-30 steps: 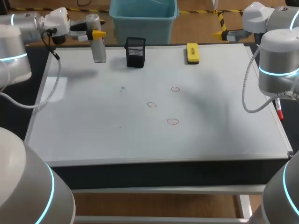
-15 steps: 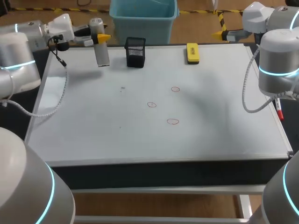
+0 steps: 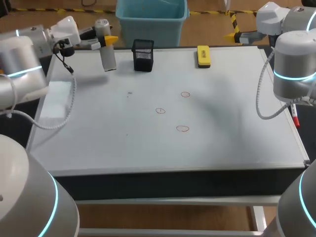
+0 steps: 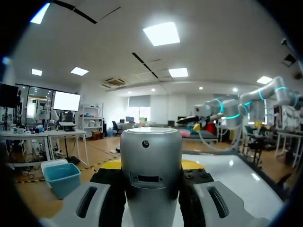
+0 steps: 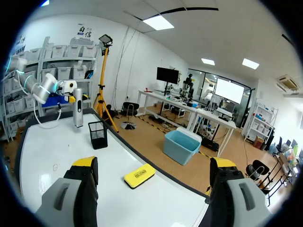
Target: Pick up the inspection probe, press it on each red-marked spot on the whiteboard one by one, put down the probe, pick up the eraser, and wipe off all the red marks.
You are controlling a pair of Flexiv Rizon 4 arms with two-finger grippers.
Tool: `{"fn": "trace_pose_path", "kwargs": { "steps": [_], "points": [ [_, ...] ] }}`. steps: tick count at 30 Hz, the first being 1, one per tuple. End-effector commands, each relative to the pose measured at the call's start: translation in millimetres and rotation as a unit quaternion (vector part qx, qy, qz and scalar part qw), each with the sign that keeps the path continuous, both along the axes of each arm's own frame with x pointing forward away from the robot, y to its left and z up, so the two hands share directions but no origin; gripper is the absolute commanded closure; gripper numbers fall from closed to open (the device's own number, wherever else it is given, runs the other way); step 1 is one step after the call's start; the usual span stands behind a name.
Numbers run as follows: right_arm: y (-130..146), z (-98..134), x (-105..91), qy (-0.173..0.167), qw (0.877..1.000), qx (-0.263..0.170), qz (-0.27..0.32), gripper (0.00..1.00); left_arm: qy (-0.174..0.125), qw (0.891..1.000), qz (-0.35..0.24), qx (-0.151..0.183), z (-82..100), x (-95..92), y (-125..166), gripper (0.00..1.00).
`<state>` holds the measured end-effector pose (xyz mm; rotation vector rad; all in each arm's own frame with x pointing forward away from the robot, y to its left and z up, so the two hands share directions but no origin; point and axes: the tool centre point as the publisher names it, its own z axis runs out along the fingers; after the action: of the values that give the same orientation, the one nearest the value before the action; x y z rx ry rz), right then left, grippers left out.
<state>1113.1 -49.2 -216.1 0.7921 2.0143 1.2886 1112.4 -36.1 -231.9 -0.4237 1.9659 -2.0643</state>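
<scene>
At the far left of the whiteboard (image 3: 222,123), the left fingers (image 3: 109,38) clamp the inspection probe (image 3: 107,55). The right fingers (image 5: 84,162) stand wide apart.

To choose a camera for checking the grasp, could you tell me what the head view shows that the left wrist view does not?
Only the head view: three red marks, the black mesh holder and the yellow eraser. Only the left wrist view: the slot and small hole on the probe, close up. Both: the probe in the left gripper, and the whiteboard.
</scene>
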Motion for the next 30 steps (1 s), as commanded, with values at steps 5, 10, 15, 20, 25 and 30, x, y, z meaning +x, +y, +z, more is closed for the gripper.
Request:
{"fn": "trace_pose_path", "kwargs": {
  "steps": [5, 10, 15, 20, 25, 30],
  "points": [
    [-4, -16, 9.7, 0.063, 0.995, -0.025, 0.079, 0.0, 0.0, 1.0, 0.024, 0.001, 2.4, -3.6, -1, 1.0],
    [-6, -23, 34.9, 0.097, 0.976, -0.074, 0.179, 0.0, 0.0, 1.0, 0.024, 0.001, 2.4, -3.6, -1, 1.0],
    [-6, -24, 62.6, 0.114, 0.949, -0.125, 0.265, 0.0, 0.0, 1.0, 0.024, 0.001, 2.4, -3.6, -1, 1.0],
    [-3, -34, 78.3, 0.125, 0.926, -0.168, 0.315, 0.0, 0.0, 1.0, 0.024, 0.001, 2.4, -3.6, -1, 1.0],
    [0, -44, 89.5, 0.123, 0.901, -0.218, 0.355, 0.0, 0.0, 1.0, 0.024, 0.001, 2.4, -3.6, -1, 1.0],
    [9, -54, 94.5, 0.115, 0.86, -0.289, 0.405, 0.0, 0.0, 1.0, 0.024, 0.001, 2.4, -3.6, -1, 1.0]
  ]
}}
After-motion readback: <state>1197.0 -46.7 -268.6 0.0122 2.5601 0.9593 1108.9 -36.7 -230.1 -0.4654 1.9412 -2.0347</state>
